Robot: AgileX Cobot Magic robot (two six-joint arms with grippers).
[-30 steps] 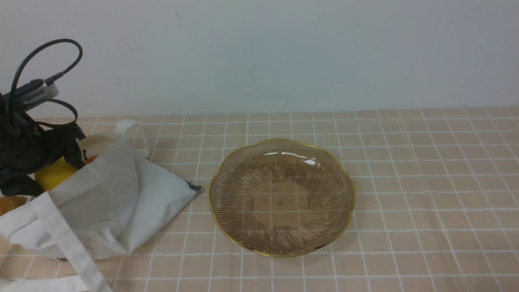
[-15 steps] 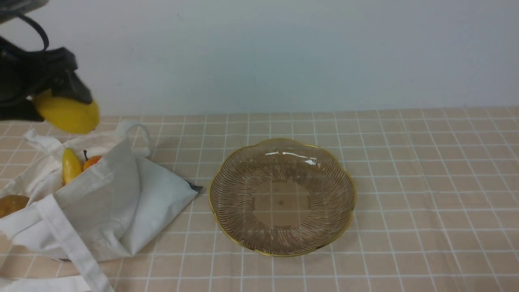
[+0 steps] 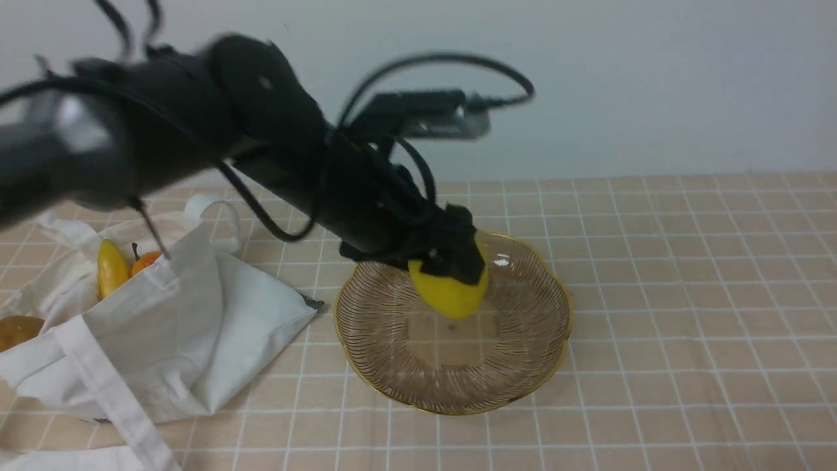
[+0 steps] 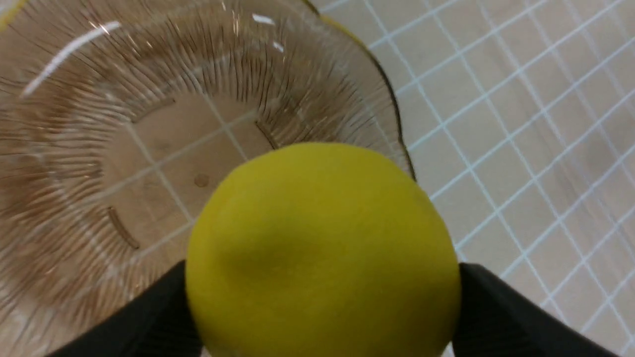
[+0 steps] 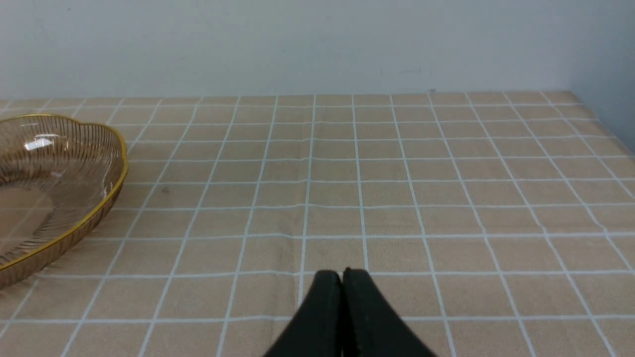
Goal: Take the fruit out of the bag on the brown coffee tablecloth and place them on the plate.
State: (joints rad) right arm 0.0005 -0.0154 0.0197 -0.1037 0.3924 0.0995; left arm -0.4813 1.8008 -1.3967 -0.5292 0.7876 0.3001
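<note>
With the plate [image 3: 523, 356] as the dial and 12 o'clock at the wall [image 3: 654, 85], the left arm [image 3: 281, 144] slants in from 10 o'clock. The left end effector [image 3: 451, 278], clamped on the lemon [image 3: 450, 301], blocks the air over the dish's centre and far half. The bag [image 3: 216, 327] crowds 9 o'clock, just beside the rim, while the checked tablecloth [image 3: 686, 294] lies bare from 1 through 6 o'clock.
</note>
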